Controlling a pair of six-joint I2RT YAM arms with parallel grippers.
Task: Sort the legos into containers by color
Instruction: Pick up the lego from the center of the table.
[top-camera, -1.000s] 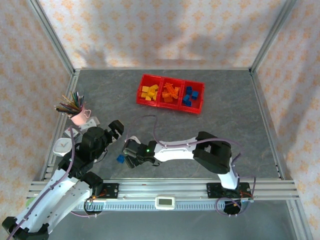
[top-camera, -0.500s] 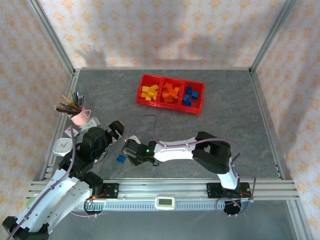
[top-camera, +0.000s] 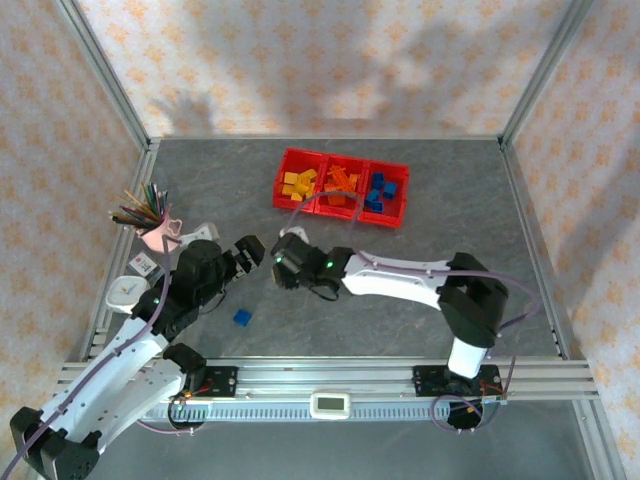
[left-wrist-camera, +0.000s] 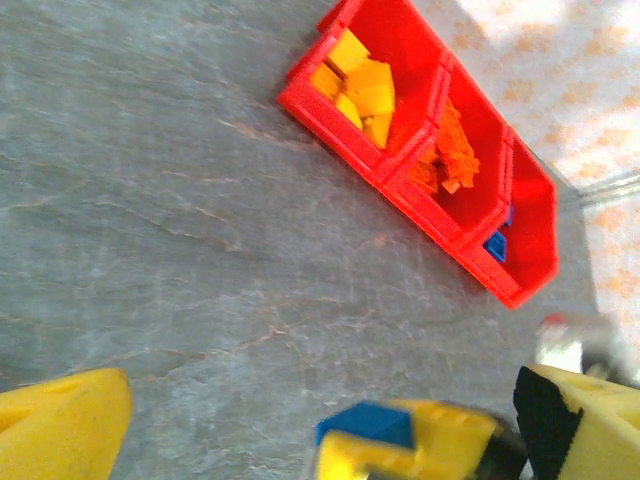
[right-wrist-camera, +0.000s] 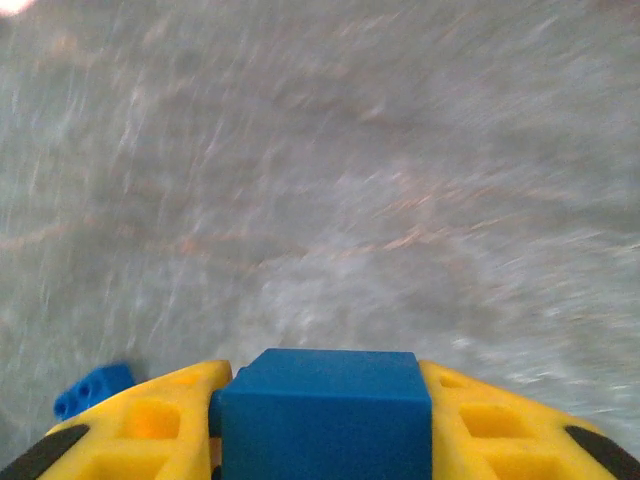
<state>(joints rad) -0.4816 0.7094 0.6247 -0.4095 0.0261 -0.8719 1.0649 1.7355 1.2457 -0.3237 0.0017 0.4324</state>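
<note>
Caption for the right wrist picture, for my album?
Right claw pinching a small blue plastic brick over the grey table, another blue brick lying loose.

Bright, even light.
Soft shadows crossed the back wall (top-camera: 330, 90); motion blur streaked the table (right-wrist-camera: 350, 180) behind a sharp blue lego (right-wrist-camera: 318, 415).

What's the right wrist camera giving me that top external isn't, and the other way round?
Right wrist: a blue cube-shaped plastic brick clamped between yellow fingers. Top external: three joined red plastic bins holding yellow bricks, orange bricks and blue bricks, a pink pencil cup, and the open left end effector. Both: the right end effector, the grey table, and a second small blue brick lying loose on it.
</note>
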